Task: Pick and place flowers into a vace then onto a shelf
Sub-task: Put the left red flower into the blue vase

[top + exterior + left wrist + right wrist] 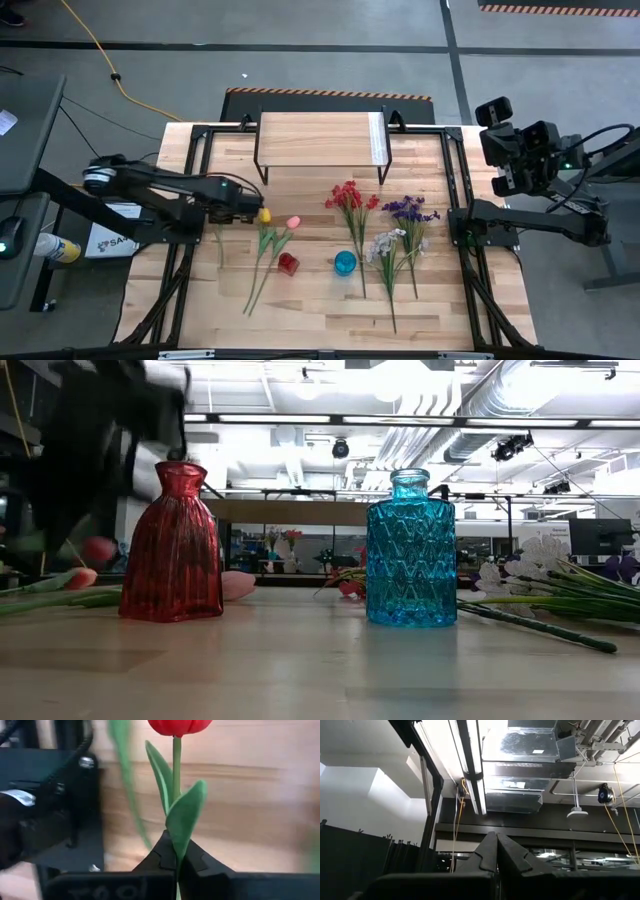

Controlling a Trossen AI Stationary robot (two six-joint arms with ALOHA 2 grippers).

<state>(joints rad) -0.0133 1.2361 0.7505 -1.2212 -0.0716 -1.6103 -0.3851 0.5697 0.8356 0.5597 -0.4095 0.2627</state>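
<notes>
My left gripper hangs over the table's left part, pointing down and shut on a red tulip, whose head shows blurred in the low view. A yellow tulip and a pink tulip lie beside it on the table. A red vase and a blue vase stand upright toward the near edge. The shelf stands at the far edge. My right gripper is shut on nothing and raised beyond the table's right edge. My left gripper pinches the red tulip's green stem between its two fingertips, just below the leaves, with one leaf lying over the place of the grip. The fingers come from above and lie across the stem. The head is clear of the table.
A red cluster lies beyond the blue vase, and a purple spray and a whitish spray lie right of the vases, stems toward the near edge. A thin green stem shows just nearer than my left gripper. Black frame rails run along the table's sides.
</notes>
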